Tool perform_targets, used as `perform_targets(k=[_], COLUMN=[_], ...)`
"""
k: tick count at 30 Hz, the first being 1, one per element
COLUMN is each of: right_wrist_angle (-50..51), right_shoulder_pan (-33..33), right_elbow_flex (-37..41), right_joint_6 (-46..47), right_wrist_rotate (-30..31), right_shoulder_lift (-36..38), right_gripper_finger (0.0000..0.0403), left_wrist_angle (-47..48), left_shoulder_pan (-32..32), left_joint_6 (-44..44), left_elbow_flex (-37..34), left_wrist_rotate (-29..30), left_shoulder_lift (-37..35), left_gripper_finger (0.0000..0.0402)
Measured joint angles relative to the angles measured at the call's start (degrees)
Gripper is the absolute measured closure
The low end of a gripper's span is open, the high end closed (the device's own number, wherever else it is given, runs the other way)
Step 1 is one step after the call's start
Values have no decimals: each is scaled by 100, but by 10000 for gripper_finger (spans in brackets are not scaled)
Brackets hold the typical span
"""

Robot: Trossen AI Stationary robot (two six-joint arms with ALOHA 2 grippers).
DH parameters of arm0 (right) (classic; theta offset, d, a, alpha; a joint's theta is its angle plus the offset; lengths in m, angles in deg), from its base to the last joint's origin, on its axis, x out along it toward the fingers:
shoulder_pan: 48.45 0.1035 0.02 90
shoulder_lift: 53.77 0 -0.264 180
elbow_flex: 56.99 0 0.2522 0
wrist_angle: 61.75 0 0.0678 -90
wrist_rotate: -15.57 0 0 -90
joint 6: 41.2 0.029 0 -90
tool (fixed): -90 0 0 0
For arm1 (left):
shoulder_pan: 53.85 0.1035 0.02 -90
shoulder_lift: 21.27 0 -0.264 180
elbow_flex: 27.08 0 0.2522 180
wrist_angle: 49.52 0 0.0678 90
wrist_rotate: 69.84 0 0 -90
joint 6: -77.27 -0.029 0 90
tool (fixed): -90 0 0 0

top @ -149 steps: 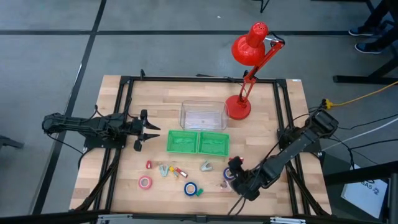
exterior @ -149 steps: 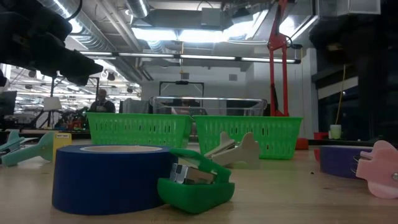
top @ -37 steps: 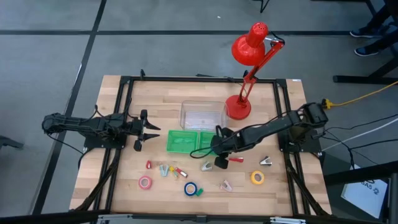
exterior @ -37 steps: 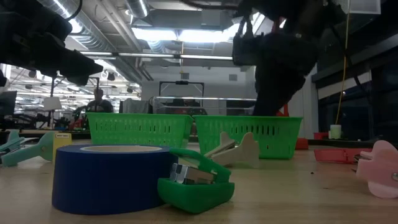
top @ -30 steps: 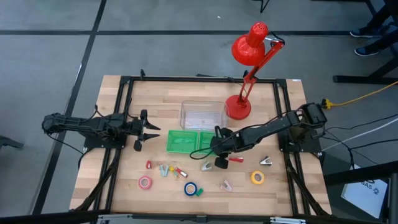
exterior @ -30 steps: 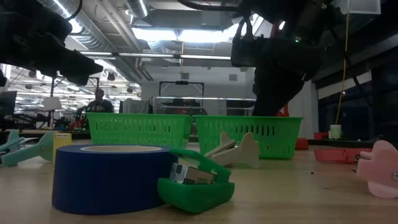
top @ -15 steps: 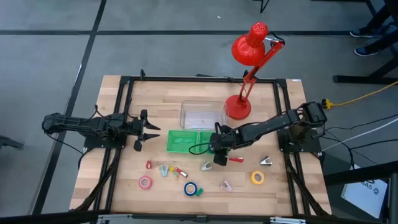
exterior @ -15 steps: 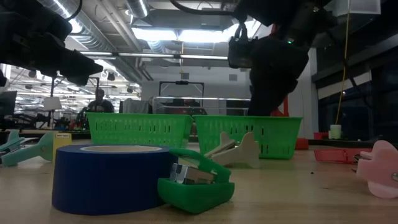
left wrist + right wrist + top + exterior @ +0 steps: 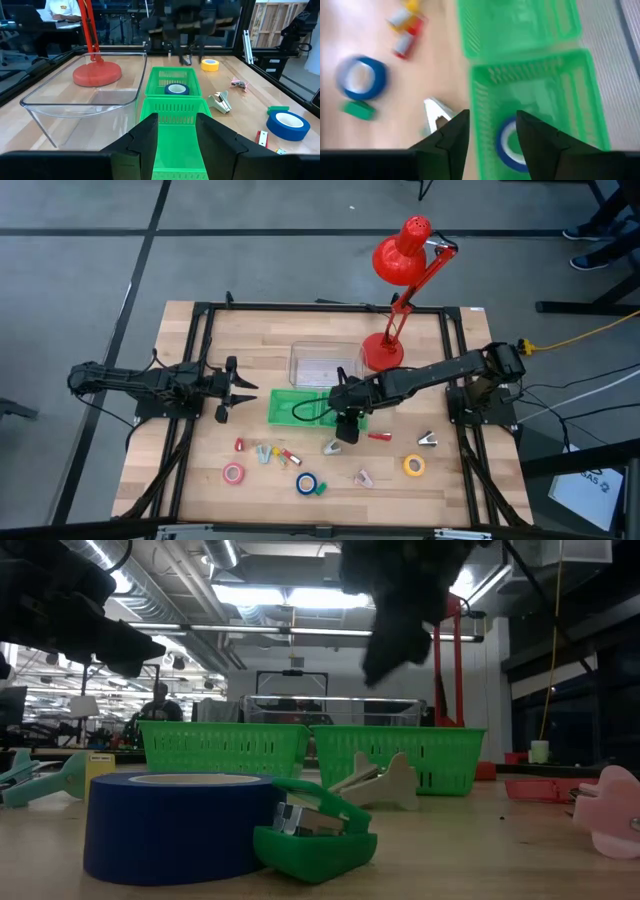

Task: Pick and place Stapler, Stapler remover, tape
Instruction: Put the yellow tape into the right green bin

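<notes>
My right gripper (image 9: 345,425) hangs open above the right green basket (image 9: 356,402), fingers pointing down. A blue tape roll (image 9: 509,145) lies flat on that basket's floor, also seen as the blue tape roll (image 9: 176,89) in the left wrist view. My left gripper (image 9: 243,390) waits open at the table's left, level with the left green basket (image 9: 292,408). On the wood lie a pink tape roll (image 9: 234,473), a blue roll (image 9: 307,483) with a green stapler beside it, a yellow roll (image 9: 414,466), a beige remover (image 9: 331,447), a pink remover (image 9: 363,477) and a red stapler (image 9: 378,436).
A clear plastic tub (image 9: 327,365) sits behind the baskets, and a red desk lamp (image 9: 384,352) stands on its base at the far right. Small coloured items (image 9: 266,452) lie near the pink roll. A silver clip (image 9: 428,440) lies near the right edge.
My right gripper has moved up and toward the table's far-left, from just in front of the baskets to above the right green basket. My left arm has kept still.
</notes>
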Motion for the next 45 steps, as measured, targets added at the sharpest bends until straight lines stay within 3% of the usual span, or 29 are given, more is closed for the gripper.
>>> perform_targets(k=[15,23,39,45], right_wrist_angle=[12,453,2534,3129], right_shoulder_pan=[243,724,2161,2720], right_elbow_flex=[-1048,-1060,-998,-992], right_joint_6=[1127,1941,3967,4841], right_wrist_rotate=[-333,-1193,-1164,-568], right_shoulder_lift=[0,0,-2,-3], right_gripper_finger=[246,246,246,246], left_wrist_angle=[-2,-2,0,0], left_shoulder_pan=[0,2,2,1], left_joint_6=[0,0,0,0], left_elbow_flex=[-1,-1,-2,-2], left_wrist_rotate=[0,0,-2,0], left_shoulder_lift=[-2,-2,-2,0], left_gripper_finger=[272,272,272,272])
